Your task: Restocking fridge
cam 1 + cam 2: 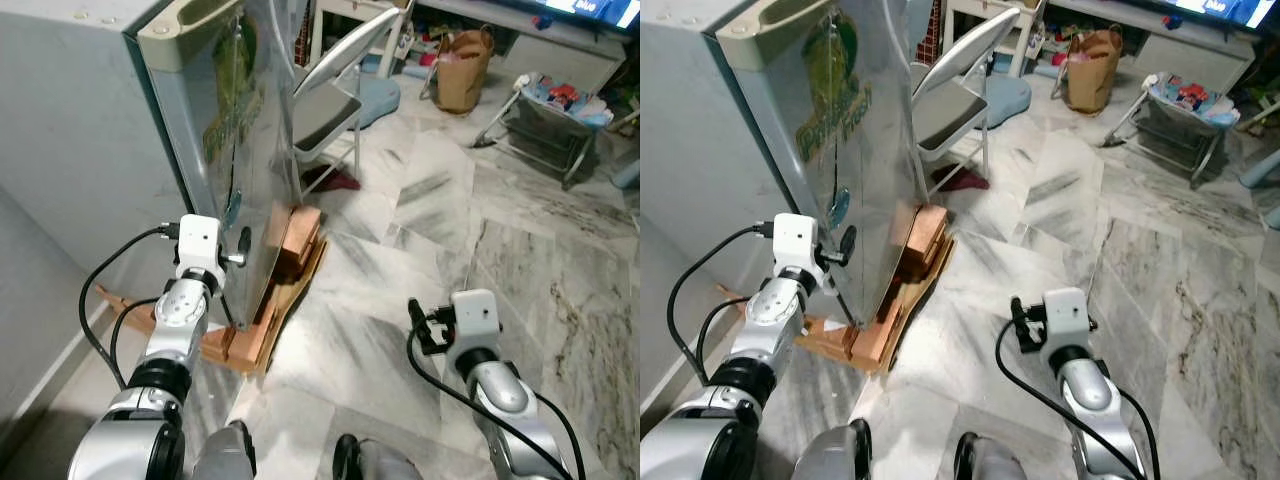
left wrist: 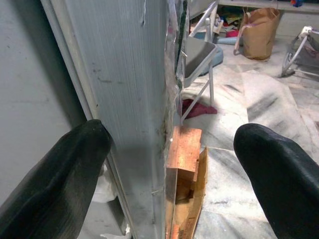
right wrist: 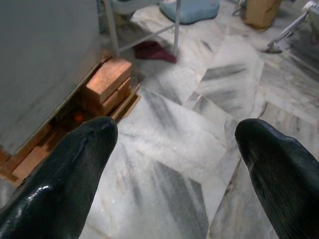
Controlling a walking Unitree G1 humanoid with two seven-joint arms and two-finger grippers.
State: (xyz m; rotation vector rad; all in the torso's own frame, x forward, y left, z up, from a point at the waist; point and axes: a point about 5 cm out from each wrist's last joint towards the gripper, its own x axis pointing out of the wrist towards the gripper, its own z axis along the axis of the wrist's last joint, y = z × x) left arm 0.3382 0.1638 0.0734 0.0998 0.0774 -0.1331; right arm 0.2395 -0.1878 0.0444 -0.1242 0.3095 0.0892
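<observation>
The fridge (image 1: 215,130) stands upright on wood blocks (image 1: 285,265) ahead-left, its door edge dead ahead between the spread fingers of the nearer left claw (image 2: 169,164); the right claw (image 3: 174,144), empty, faces floor.

The silver left arm was raised forward, its two-fingered black left gripper (image 2: 172,169) spread wide, fingers (image 2: 55,179) well apart. The silver right arm was held low and forward, its two-fingered black right gripper (image 3: 174,169) likewise spread wide.
</observation>
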